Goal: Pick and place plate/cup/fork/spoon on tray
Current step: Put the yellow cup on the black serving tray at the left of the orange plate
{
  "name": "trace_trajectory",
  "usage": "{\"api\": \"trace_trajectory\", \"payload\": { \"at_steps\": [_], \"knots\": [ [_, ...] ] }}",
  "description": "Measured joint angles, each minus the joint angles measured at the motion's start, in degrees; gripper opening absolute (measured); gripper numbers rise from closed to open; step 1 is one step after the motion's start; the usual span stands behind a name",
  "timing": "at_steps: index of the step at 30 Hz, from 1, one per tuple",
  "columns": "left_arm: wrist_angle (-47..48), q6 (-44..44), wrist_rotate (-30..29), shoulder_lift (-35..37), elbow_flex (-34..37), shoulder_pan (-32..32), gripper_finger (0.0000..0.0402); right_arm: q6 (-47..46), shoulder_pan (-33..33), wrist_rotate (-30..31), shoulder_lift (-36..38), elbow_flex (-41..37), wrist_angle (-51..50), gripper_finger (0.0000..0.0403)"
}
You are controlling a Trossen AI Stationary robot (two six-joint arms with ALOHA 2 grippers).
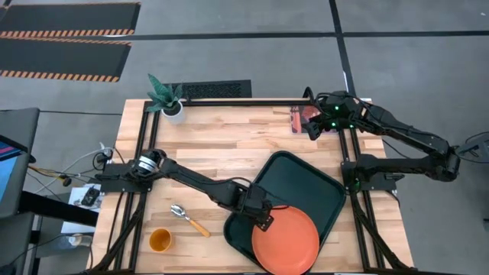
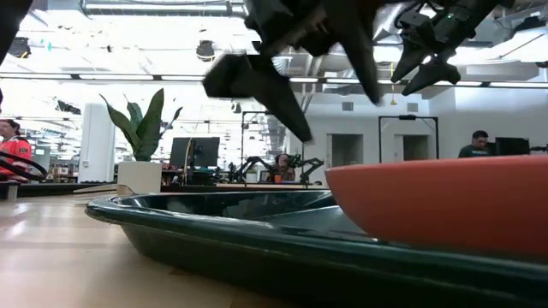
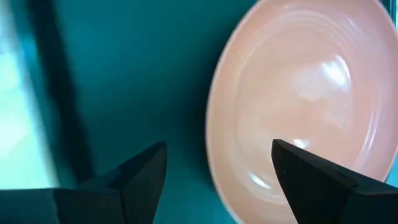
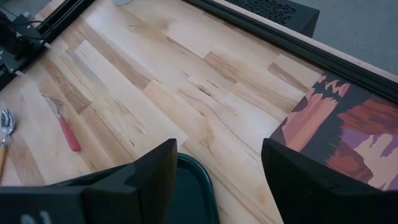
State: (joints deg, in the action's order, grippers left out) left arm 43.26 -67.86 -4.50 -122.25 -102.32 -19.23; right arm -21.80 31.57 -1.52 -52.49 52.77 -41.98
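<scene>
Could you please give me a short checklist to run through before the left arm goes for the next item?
1. Plate on the tray: ok, though it sits at the near end and overhangs the rim.
2. Left gripper free of the plate: ok; fingers open and empty above the tray.
3. Spoon reachable: ok; it lies on the bare table beside the tray.
4. Cup reachable: ok; upright near the table's front left corner.
5. Fork located: ok in the right wrist view; cannot tell in the high view.
6. Right gripper out of the way: ok; open at the far edge by the picture card.
</scene>
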Motion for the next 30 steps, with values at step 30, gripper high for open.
{"api": "trace_trajectory", "payload": {
  "at_steps": [30],
  "knots": [
    [45.1, -37.2, -0.6, 19.4, 0.0, -32.4, 0.0274, -0.2, 0.0, 0.0, -0.1, 0.0, 0.4, 0.026]
  ]
}}
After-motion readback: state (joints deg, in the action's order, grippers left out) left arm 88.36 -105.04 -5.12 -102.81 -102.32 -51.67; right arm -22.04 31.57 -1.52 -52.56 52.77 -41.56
